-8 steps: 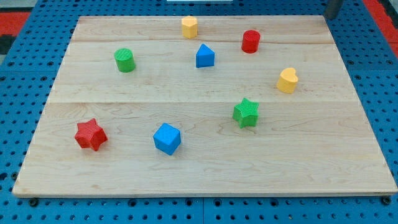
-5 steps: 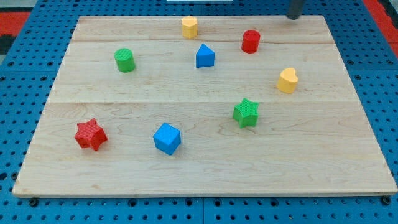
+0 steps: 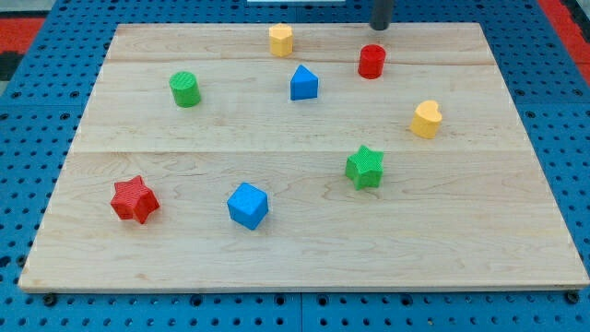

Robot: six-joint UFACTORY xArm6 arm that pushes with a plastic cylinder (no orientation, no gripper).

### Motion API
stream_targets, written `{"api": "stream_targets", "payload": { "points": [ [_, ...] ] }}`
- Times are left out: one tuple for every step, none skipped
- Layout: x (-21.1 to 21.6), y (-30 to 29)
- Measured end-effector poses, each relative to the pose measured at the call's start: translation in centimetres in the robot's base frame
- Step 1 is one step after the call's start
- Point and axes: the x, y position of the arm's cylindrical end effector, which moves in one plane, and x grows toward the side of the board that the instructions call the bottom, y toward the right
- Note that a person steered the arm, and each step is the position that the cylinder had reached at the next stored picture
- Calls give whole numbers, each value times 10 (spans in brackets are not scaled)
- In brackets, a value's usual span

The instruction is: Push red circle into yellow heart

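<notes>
The red circle (image 3: 371, 61) is a short red cylinder near the view's top, right of centre on the wooden board (image 3: 516, 212). The yellow heart (image 3: 425, 119) lies below and to the right of it, toward the board's right side. My tip (image 3: 380, 27) is at the board's top edge, just above the red circle and a touch to its right, with a small gap between them.
A yellow block (image 3: 280, 40) sits at the top centre, a blue block (image 3: 303, 83) below it, a green cylinder (image 3: 185, 89) at the left. A green star (image 3: 365, 167), blue cube (image 3: 248, 205) and red star (image 3: 134, 199) lie lower down.
My tip has moved left along the top edge, from the top right corner to just above the red circle. No block has moved.
</notes>
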Motion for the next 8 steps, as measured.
{"api": "stream_targets", "payload": {
  "points": [
    [7, -10],
    [14, -10],
    [80, -3],
    [87, -2],
    [167, 18],
    [179, 19],
    [176, 19],
    [158, 26]
  ]
}}
